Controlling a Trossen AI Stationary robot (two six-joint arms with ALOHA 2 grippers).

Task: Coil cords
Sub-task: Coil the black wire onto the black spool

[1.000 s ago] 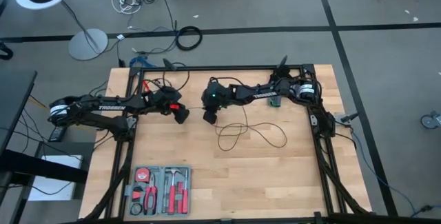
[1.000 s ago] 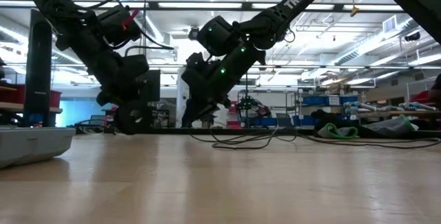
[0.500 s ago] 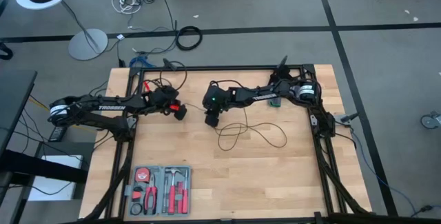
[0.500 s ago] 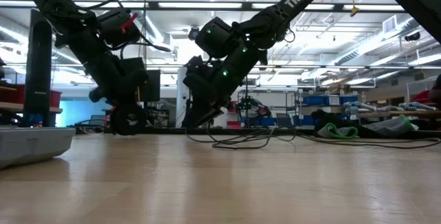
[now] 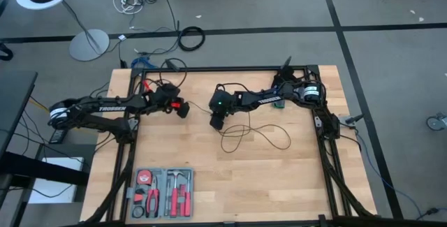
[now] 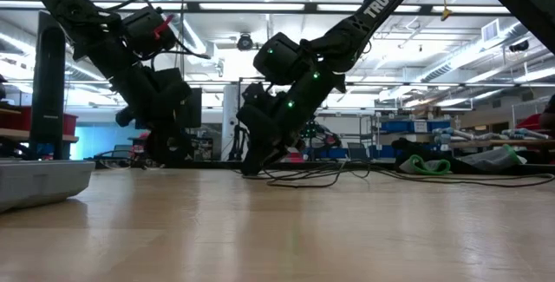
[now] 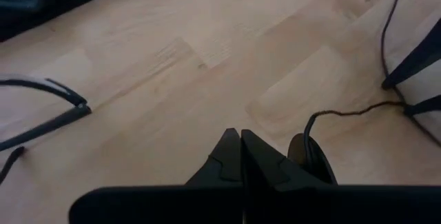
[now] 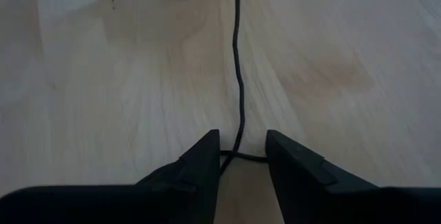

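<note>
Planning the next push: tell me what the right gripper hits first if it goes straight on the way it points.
The thin black cord runs ahead of the open right gripper; beyond that, only bare table, though depth is unclear.

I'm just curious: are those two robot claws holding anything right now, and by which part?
The left gripper is shut on nothing. The right gripper stands open astride the thin black cord, not clamping it.

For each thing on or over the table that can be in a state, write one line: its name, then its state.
left gripper: shut, just above the wood, holding nothing visible.
right gripper: open, low over the table, fingers astride the cord.
cord: loose, uncoiled loops flat on the table.
puck: beside the left gripper, cord attached.
tool tray: open, tools inside.
</note>
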